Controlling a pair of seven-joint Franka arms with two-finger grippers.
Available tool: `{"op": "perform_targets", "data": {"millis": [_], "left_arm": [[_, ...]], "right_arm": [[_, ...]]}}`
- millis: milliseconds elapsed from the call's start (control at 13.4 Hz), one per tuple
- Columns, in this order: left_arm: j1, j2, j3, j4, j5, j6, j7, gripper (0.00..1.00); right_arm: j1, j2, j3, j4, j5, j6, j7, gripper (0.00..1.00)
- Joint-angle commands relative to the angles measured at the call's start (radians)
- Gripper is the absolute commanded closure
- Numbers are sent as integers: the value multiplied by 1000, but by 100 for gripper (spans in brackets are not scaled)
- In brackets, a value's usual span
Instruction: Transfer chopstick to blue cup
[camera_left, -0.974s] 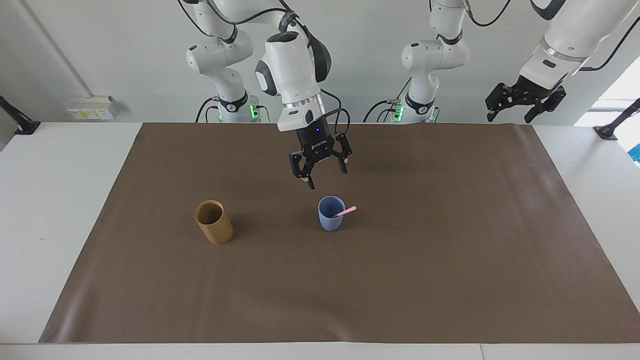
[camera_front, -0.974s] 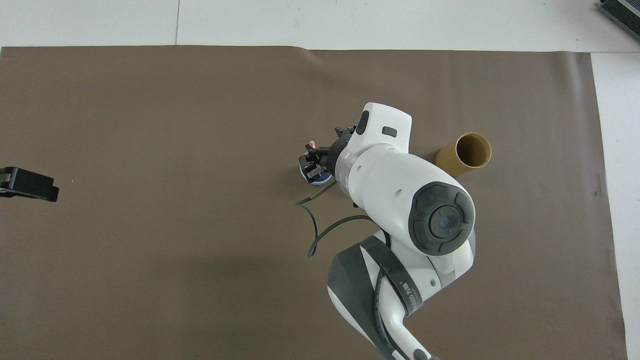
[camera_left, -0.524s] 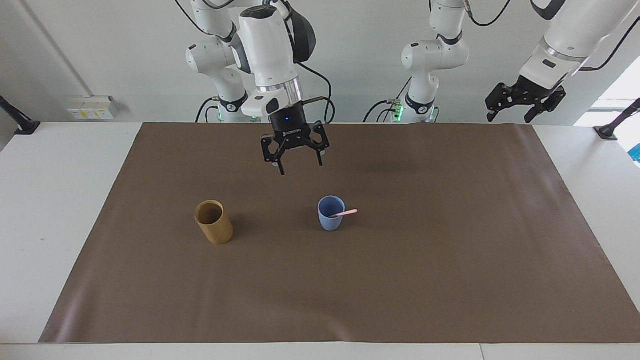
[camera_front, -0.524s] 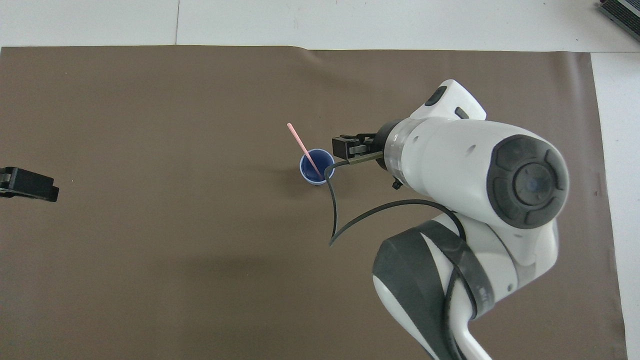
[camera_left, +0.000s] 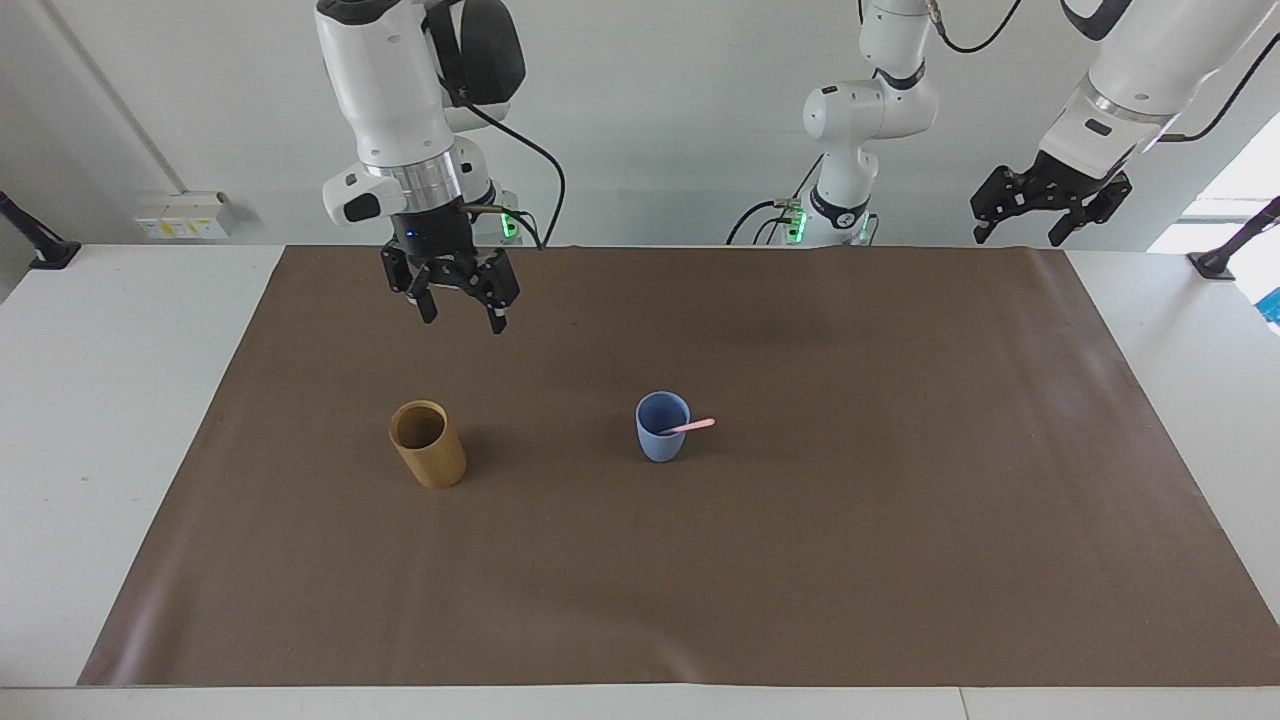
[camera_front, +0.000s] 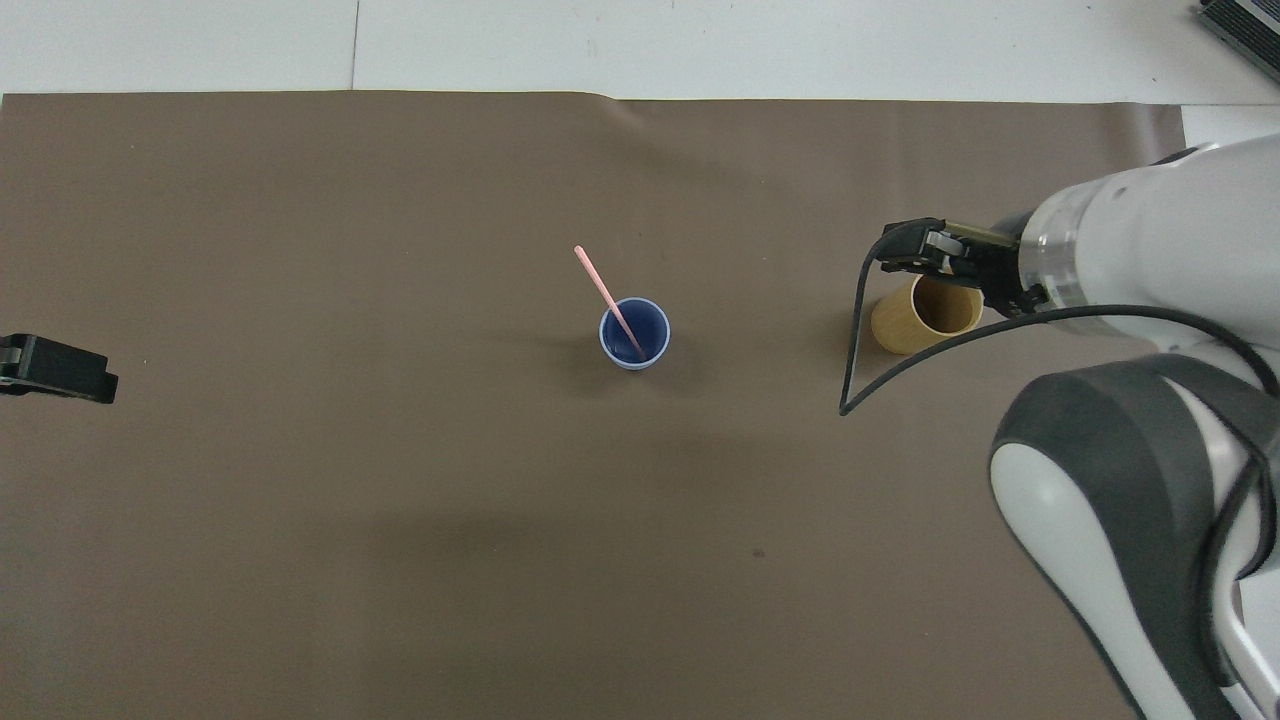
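The small blue cup (camera_left: 662, 430) (camera_front: 634, 334) stands upright near the middle of the brown mat. A thin pink chopstick (camera_left: 692, 426) (camera_front: 603, 285) rests in it, leaning over the rim toward the left arm's end of the table. My right gripper (camera_left: 462, 318) (camera_front: 915, 252) hangs open and empty, high over the mat by the tan cup, well clear of the blue cup. My left gripper (camera_left: 1018, 238) (camera_front: 55, 368) waits raised and open over the mat's edge at the left arm's end, holding nothing.
A taller tan-brown cylindrical cup (camera_left: 428, 445) (camera_front: 915, 320) stands on the mat (camera_left: 800, 560) toward the right arm's end, level with the blue cup. A black cable loops from the right wrist over the mat.
The right gripper has risen and swung away from above the blue cup toward the right arm's end. The chopstick stays in the cup, tilted slightly lower. The left arm has not moved.
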Motion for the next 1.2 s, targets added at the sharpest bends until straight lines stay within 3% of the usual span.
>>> {"op": "perform_targets", "data": {"millis": [0,374,749,1123], "left_arm": [[14,-10,-6,6,-12,-17,10,0],[14,-10,-6,5,-12,-17,10,0],[14,-10,-6,6,-12,-17,10,0],[14,-10,-6,5,-12,-17,10,0]], "right_arm": [[-78,4,11,67,-10,-132,-67,0],[-199,-3,9,110,-7,-270,-200,0],[-210,-9,11,176,8,-422,-212,0],[-207,-42,12,162,-9,-403,-316,0]]}}
